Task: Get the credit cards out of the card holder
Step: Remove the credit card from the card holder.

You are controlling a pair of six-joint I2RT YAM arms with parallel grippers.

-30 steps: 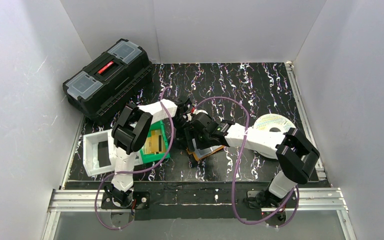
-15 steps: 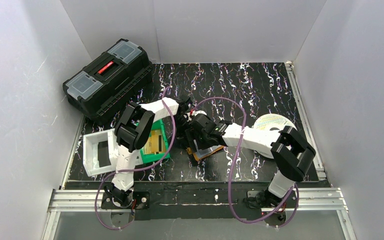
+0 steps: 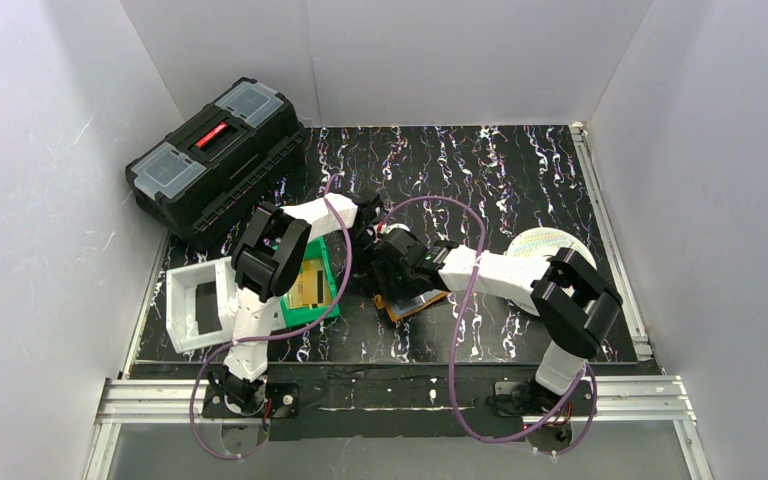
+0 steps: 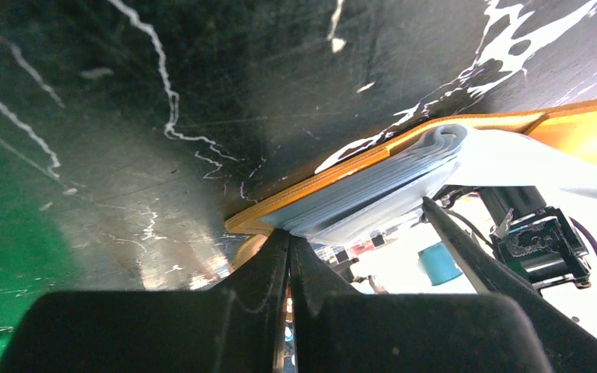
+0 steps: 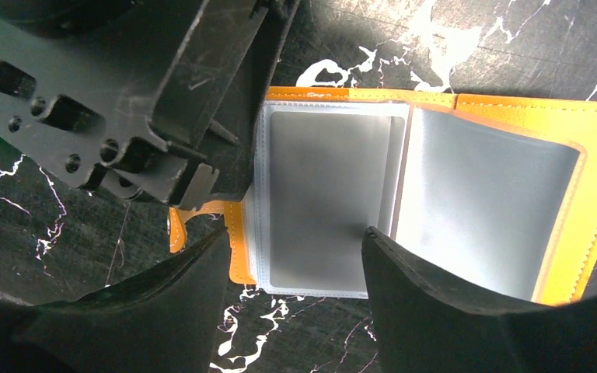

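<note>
We see the orange wallet (image 5: pixel 528 113) lying open — our right gripper (image 5: pixel 294 260) spread wide over its clear pockets (image 5: pixel 326 194), our left gripper (image 4: pixel 288 260) closed tight at its left edge.

Black toolbox (image 3: pixel 218 160) at far left of my marbled table (image 3: pixel 520 170), against wall. White tray (image 3: pixel 178 310) front left, green bin (image 3: pixel 312 314) just beside it. Patterned disc (image 3: pixel 540 242) off right.
</note>
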